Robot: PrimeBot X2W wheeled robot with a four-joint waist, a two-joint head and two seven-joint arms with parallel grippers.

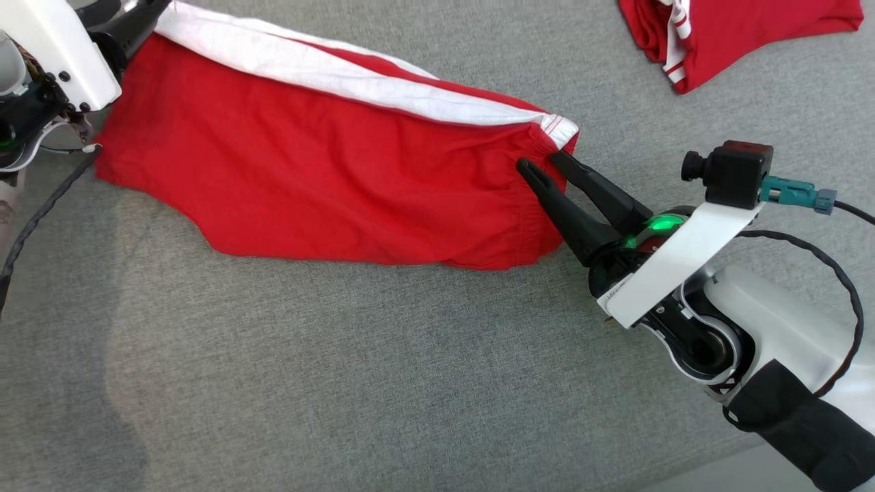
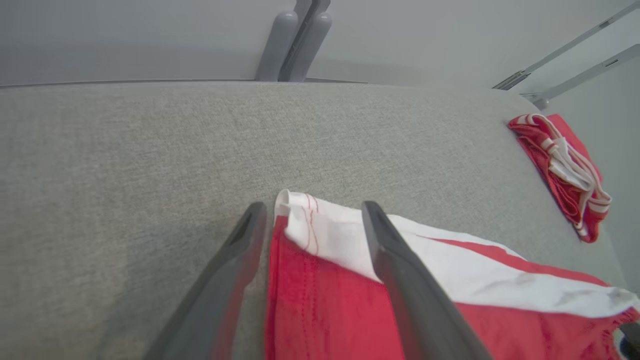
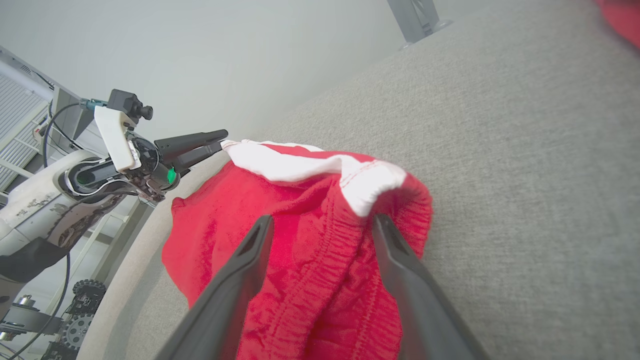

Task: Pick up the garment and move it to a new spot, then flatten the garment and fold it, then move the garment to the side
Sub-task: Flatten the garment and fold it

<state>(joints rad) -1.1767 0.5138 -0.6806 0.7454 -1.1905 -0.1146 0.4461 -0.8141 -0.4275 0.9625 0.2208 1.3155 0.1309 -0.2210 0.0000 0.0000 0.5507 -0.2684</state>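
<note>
So the red fabric shorts with a wide white side stripe (image 1: 328,178) are lying stretched out across the grey cloth-covered table (image 1: 410,376), long side running from the upper left toward the middle right in the head view. They're mostly flat, with some bunching at the elastic waistband end.

The left pincer (image 2: 314,212) is at the hem end. Its two dark fingers are spread wide, and the white-and-red corner of the shorts lies between them, not pinched. The right pincer (image 1: 540,161) is at the waistband end and it's spread apart too. Its tips are right at the gathered red edge, just under the white stripe, and nothing is clamped.

There's also a second red garment with white trim (image 1: 724,34), bundled up at the far right corner of the table, well apart from the shorts.
</note>
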